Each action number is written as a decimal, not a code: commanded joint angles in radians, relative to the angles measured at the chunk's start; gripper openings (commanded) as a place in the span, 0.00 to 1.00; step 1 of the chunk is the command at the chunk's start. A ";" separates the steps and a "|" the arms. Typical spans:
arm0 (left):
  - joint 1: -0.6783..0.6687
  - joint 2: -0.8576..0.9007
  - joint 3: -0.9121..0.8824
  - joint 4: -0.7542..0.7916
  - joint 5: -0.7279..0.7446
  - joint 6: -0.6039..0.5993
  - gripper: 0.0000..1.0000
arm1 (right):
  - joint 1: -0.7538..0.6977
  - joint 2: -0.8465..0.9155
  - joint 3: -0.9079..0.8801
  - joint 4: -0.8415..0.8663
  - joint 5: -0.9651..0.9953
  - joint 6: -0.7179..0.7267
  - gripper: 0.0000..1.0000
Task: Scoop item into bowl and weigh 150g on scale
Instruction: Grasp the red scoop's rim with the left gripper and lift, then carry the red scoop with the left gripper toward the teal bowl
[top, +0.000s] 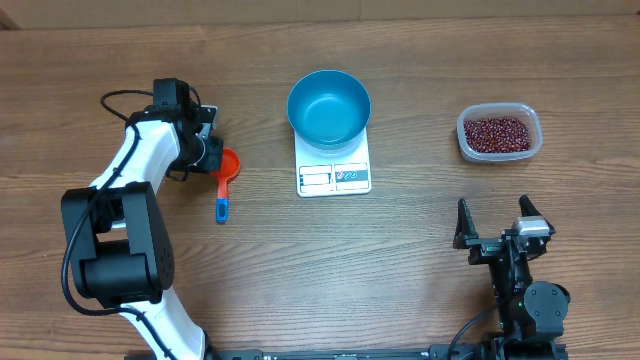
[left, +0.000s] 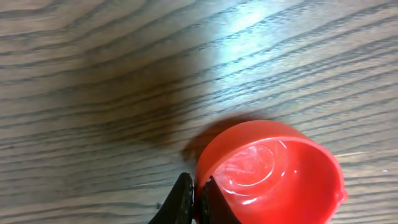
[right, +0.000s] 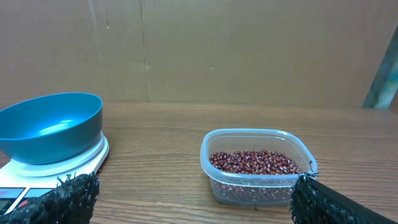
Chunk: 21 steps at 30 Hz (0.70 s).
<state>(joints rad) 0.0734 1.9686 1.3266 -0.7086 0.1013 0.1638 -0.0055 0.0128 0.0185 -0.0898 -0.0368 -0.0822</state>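
Scoop (left: 273, 171) pinched in left claw (left: 198, 194), bowl (top: 329, 105) atop scale (top: 334, 178)

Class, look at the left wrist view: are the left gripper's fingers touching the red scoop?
Touching. The left wrist view shows the left gripper closed on the red scoop, its rim pinched between the two dark fingers with no gap.

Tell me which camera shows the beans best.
Right wrist: the beans sit close, single beans distinguishable inside the clear tub. Overhead shows them from above as a small red-brown patch. Left wrist shows none of them.
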 joint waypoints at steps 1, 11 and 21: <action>-0.002 0.006 0.017 0.013 0.085 0.001 0.04 | 0.005 -0.010 -0.011 0.006 0.010 0.004 1.00; -0.001 -0.015 0.122 -0.106 0.083 -0.097 0.04 | 0.005 -0.010 -0.011 0.006 0.010 0.004 1.00; 0.000 -0.100 0.494 -0.399 -0.012 -0.531 0.04 | 0.005 -0.010 -0.011 0.006 0.010 0.004 1.00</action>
<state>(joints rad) 0.0734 1.9442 1.6985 -1.0393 0.1452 -0.0532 -0.0059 0.0128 0.0185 -0.0895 -0.0364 -0.0818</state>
